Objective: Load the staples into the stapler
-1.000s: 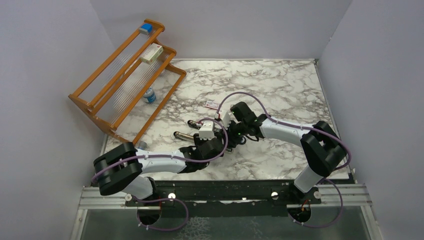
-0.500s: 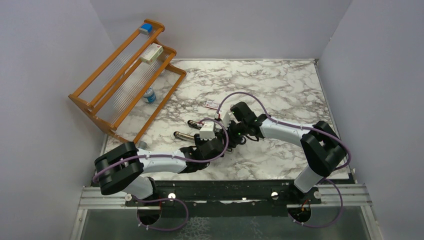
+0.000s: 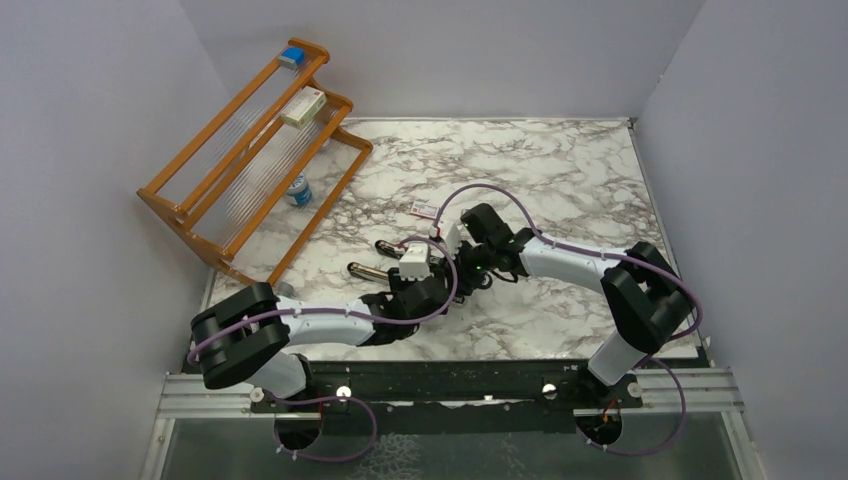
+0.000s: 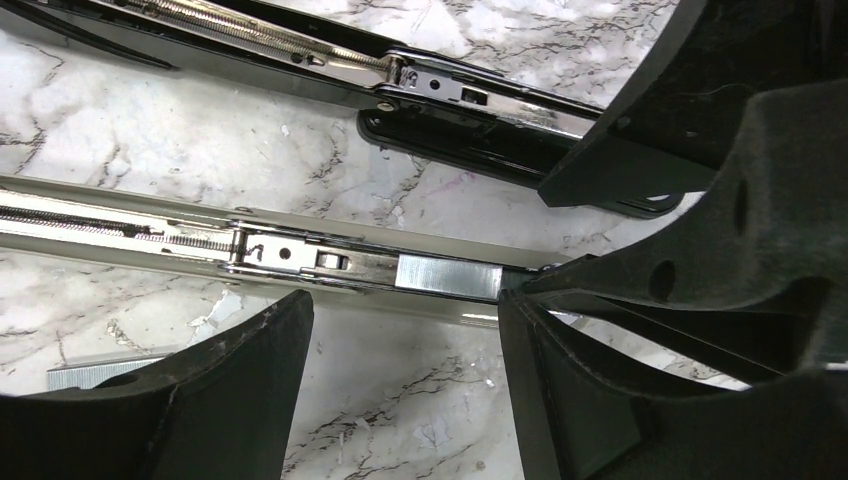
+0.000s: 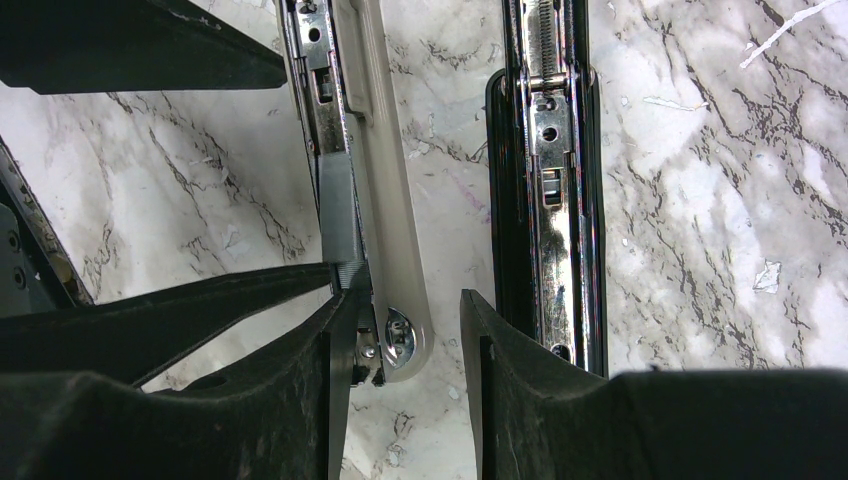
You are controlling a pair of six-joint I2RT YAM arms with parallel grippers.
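While both arms crowd the middle of the table (image 3: 560,170), the stapler (image 5: 545,200) lies opened there, silver rail up, just beside a light grey tool (image 5: 385,200). A staples strip (image 4: 447,277) sits in the grey tool's rail. The right pincer (image 5: 405,310) straddles that tool's end, partly open, not clamped. The left pincer (image 4: 402,310) gapes wide, empty. At the far left corner, the rack (image 3: 150,196) holds a blue box and a pale one.
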